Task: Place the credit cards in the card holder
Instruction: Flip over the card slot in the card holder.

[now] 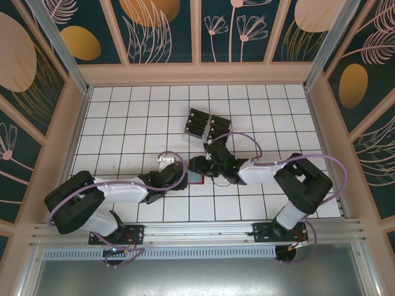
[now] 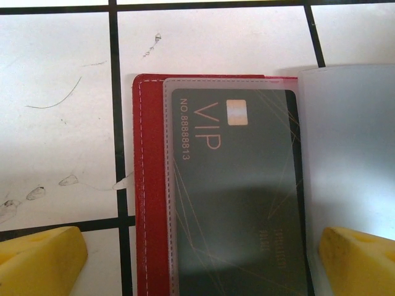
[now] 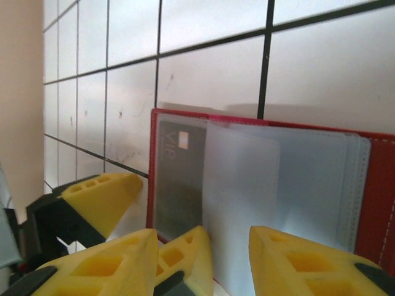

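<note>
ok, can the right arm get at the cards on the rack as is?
Likely yes: the credit cards sit just beyond the right gripper. Its jaws seem astride a card holder sleeve, so back off first.

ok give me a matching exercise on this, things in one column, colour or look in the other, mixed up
Things:
1. card holder
2. VIP card
3. rack
4. left fingers

Looks:
a. yellow
b. clear, tiered
c. red, lying open
d. dark, gold lettering

Pairs: 1-c, 2-d, 3-b, 4-a
</note>
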`<state>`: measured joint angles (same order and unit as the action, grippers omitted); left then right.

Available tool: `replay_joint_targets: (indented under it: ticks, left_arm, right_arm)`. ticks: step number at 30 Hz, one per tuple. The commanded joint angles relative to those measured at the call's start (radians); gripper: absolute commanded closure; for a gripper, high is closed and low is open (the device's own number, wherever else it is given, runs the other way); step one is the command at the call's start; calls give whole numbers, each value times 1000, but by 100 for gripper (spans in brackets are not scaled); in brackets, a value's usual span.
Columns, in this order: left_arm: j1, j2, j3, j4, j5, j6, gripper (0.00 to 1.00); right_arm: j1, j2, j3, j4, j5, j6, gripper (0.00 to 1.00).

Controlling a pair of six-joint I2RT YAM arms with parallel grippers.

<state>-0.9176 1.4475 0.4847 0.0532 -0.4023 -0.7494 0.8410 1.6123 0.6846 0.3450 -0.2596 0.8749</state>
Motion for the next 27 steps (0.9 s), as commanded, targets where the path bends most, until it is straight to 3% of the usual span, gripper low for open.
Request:
replay_joint_targets:
  ticks: [1,27]
  left_arm:
    - [14,40,-24,-65,-32,-27,1]
    - [13,36,-36,-53,-29,-25,1]
  right_arm:
    - [-7,-14,-22,22,16,18,57]
    - [-5,86,1,60,-10,10,57]
